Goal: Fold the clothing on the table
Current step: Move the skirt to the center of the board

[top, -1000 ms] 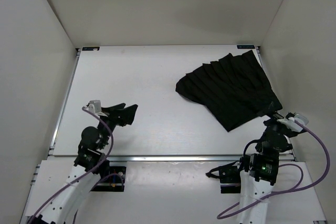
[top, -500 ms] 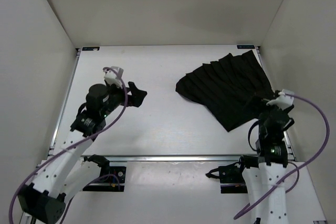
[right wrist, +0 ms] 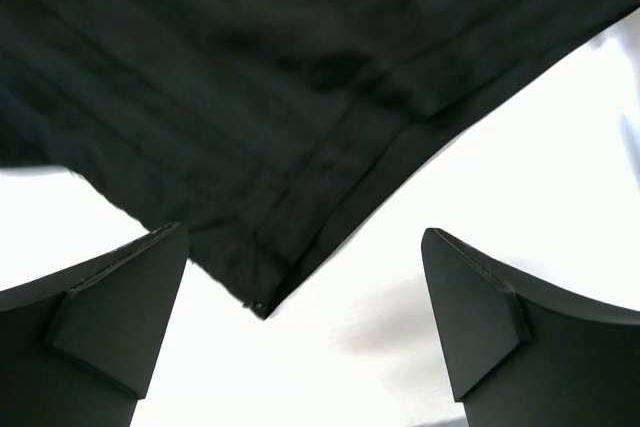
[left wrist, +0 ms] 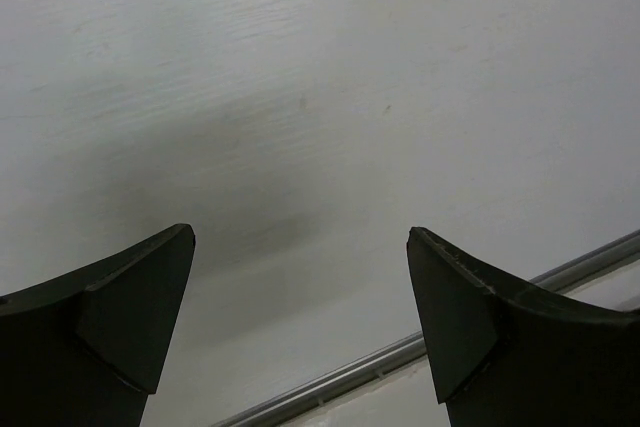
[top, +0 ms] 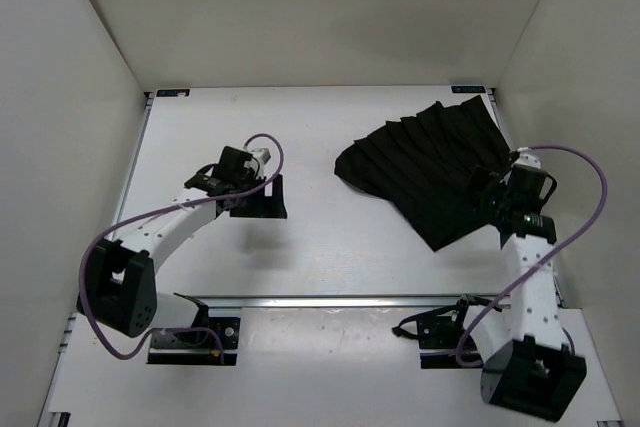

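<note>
The clothing (top: 430, 169) is a black pleated skirt, spread fan-shaped on the back right of the white table (top: 300, 127). My right gripper (top: 489, 197) hovers open over the skirt's near right edge. In the right wrist view a skirt (right wrist: 300, 77) corner points down between the spread fingers (right wrist: 110, 317), and that gripper (right wrist: 305, 235) holds nothing. My left gripper (top: 262, 197) stands open over bare table left of the skirt, well apart from it. The left wrist view shows the gripper (left wrist: 300, 235) with only white tabletop between its fingers (left wrist: 480, 317).
White enclosure walls (top: 70, 97) close in on the left, back and right. A metal rail (top: 330, 300) runs along the table's near edge and also shows in the left wrist view as a rail (left wrist: 400, 352). Blue-black corner marks (top: 172, 93) sit at the back.
Both arms have stretched out from near their bases over the table. The left gripper moved right toward the middle; the right gripper moved left and down over the skirt's near right edge. Both stayed open.
</note>
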`<action>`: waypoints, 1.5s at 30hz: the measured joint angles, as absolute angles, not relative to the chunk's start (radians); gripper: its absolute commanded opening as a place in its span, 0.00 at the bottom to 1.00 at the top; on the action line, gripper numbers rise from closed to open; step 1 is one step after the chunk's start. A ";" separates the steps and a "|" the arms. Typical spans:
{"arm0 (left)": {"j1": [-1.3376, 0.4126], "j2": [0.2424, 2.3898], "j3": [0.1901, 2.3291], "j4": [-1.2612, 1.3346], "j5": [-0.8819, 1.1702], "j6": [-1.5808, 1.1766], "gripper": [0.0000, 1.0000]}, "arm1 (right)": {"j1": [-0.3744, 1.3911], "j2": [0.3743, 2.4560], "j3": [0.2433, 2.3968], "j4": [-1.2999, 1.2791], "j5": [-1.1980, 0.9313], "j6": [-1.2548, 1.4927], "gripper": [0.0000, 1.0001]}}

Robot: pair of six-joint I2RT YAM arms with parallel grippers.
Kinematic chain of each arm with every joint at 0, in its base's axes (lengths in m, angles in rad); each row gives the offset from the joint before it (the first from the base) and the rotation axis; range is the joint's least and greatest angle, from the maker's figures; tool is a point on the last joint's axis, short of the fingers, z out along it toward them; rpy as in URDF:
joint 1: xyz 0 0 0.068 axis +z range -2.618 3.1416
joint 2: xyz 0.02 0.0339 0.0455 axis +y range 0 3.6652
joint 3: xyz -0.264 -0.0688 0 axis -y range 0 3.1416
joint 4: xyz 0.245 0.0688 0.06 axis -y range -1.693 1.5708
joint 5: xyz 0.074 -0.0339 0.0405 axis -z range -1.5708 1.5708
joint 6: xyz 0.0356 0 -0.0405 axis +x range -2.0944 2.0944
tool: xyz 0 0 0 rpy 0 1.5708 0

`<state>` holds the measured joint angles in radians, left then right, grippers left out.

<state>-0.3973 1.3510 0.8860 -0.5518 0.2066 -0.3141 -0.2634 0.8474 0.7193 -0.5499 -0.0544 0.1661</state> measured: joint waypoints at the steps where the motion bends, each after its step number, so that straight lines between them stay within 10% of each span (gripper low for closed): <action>1: -0.383 1.354 0.891 -0.568 0.206 -0.311 0.99 | -0.265 0.901 0.744 -0.570 -0.072 0.171 1.00; 20: -0.276 1.350 0.911 -0.544 0.366 -0.086 0.98 | -0.335 1.063 0.750 -0.608 -0.405 0.250 0.99; 32: -0.237 1.433 0.937 -0.587 0.392 -0.088 0.99 | 0.117 1.166 0.752 -0.605 -0.105 0.210 0.93; 45: -0.250 1.341 0.936 -0.675 0.157 -0.092 0.99 | 0.201 1.332 0.731 -0.607 0.111 0.059 0.75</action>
